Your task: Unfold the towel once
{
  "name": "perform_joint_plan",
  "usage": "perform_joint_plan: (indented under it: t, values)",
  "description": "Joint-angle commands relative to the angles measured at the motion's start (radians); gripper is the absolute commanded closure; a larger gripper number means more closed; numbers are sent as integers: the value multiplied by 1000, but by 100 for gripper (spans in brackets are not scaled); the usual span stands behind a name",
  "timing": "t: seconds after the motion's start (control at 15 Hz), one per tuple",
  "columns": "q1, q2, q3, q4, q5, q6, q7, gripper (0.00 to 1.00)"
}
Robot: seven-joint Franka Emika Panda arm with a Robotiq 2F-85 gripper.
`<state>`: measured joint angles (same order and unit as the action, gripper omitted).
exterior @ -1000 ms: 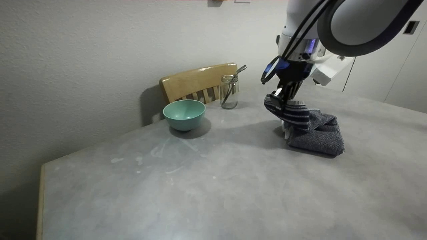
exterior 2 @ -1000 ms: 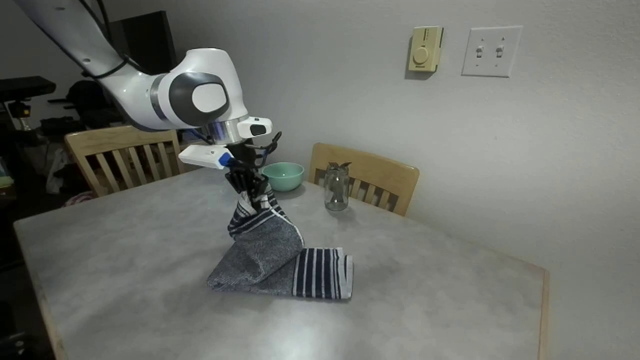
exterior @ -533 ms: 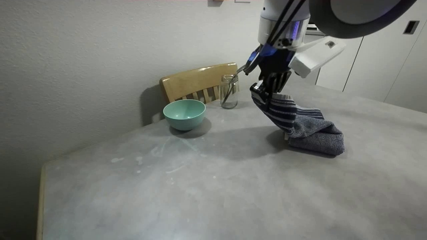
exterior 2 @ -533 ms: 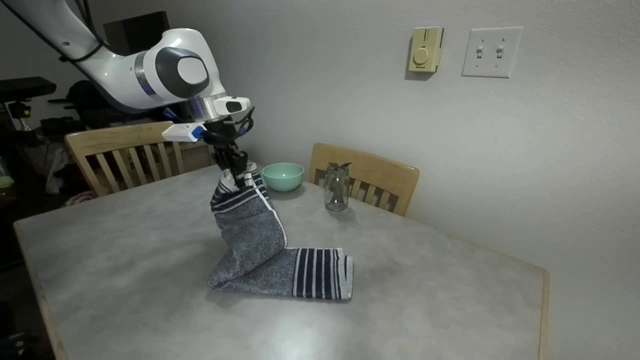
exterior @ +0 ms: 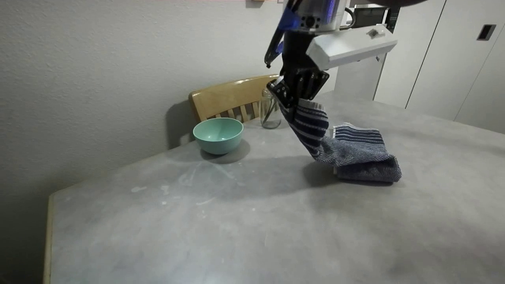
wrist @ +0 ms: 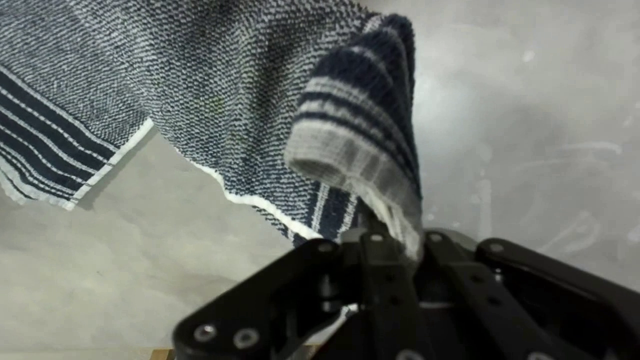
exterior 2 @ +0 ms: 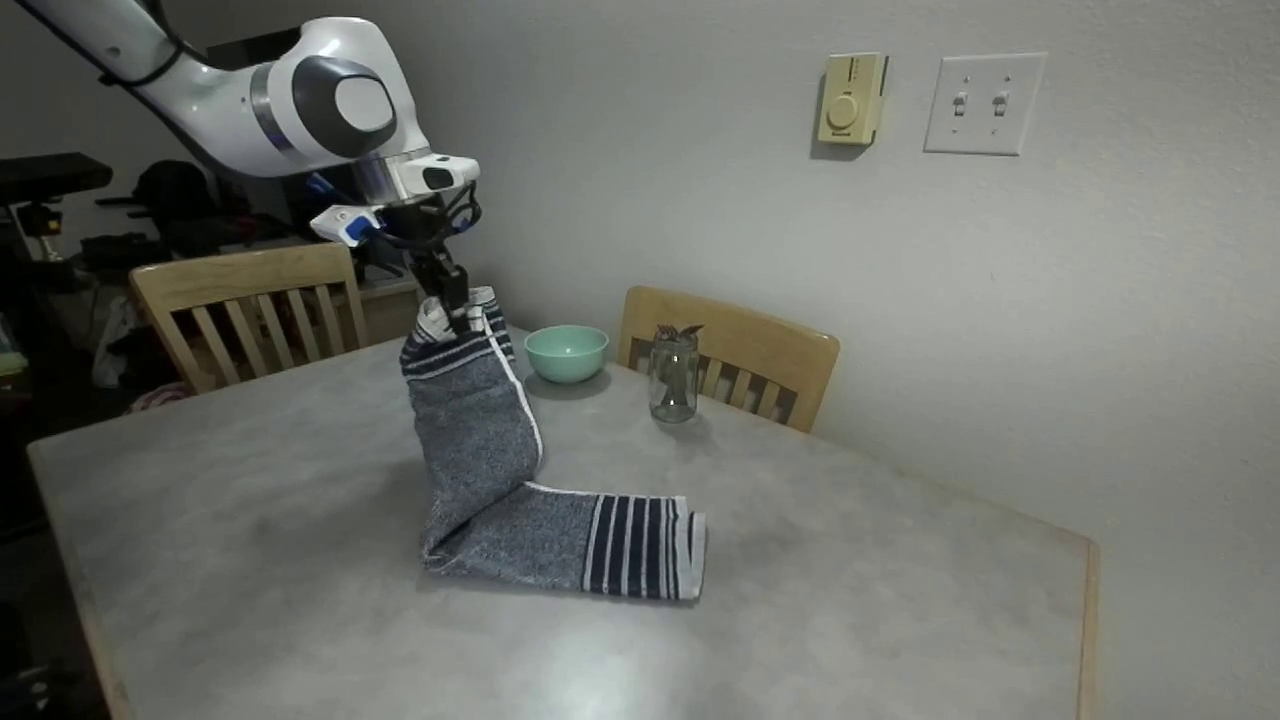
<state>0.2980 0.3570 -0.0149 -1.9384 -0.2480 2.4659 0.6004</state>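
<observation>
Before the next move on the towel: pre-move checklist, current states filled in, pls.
1. Grip: claw shut on the towel by one striped end: ok.
2. Number of cloth layers caught: cannot tell, hidden inside the claw.
3. Opposite striped end lying on the table: ok.
4. Held part laid flat: not ok, it is up off the table in both exterior views.
5. Bowl upright, towel apart from it: ok.
6. Jar upright, apart from claw and towel: ok.
</observation>
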Motion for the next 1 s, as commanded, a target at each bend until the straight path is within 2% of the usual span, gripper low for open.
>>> perform_joint_plan:
  t: [0.0,0.2,0.53,0.73,0.8,0.93]
  values:
    - [-4,30,1,46,55,53,122,98]
    - [5,45,-12,63,55,133,228,98]
    - [15,81,-21,92,54,263,307,98]
    - [-6,97,17,114,105,299,256,98]
    - [-28,106,59,125,150,302,191,98]
    - [-32,122,96,154,199,279,98,98]
